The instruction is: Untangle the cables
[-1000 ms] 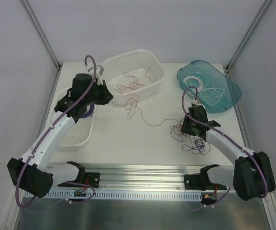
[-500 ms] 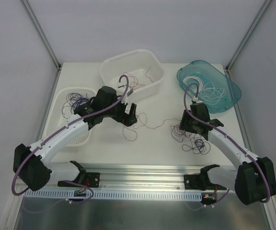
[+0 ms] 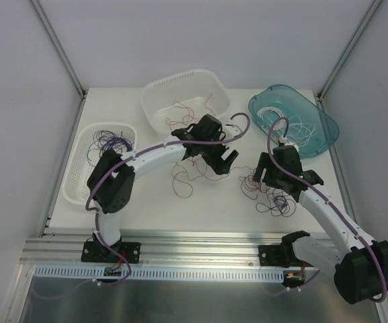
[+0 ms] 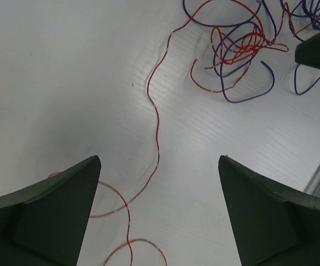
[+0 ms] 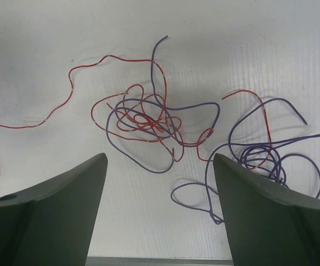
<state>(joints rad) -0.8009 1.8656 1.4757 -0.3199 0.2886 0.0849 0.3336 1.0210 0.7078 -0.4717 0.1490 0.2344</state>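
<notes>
The desk point(image 3: 153, 202) is presenting a flat white surface, and plain white walls with metal corner posts are enclosing it. A metal rail point(image 3: 200, 239) is running along the near edge. 3 containers are standing on the desk:
- A white basket point(image 3: 159, 91) at rear centre is holding red wires.
- A teal tub point(image 3: 329, 128) at rear right is holding white wires.
- A white tray point(image 3: 78, 183) at left is holding purple wires.

The cables point(image 3: 267, 192) are lying loose on the desk, right of centre and in front of the tub, as a knot of red and purple loops point(image 5: 148, 119). In the right wrist view the knot is spreading mainly from side to side. 1 single red strand point(image 4: 157, 119) is leading away from the knot towards the desk centre. In the left wrist view it is running lengthwise from top to bottom.

The left arm point(image 3: 150, 153) is reaching across the desk centre. Its jaws are spread apart, gripping nothing, with the red strand lying on the desk below the gap.

The right arm point(image 3: 321, 202) is positioned over the knot. Its jaws are also spread apart, gripping nothing.
</notes>
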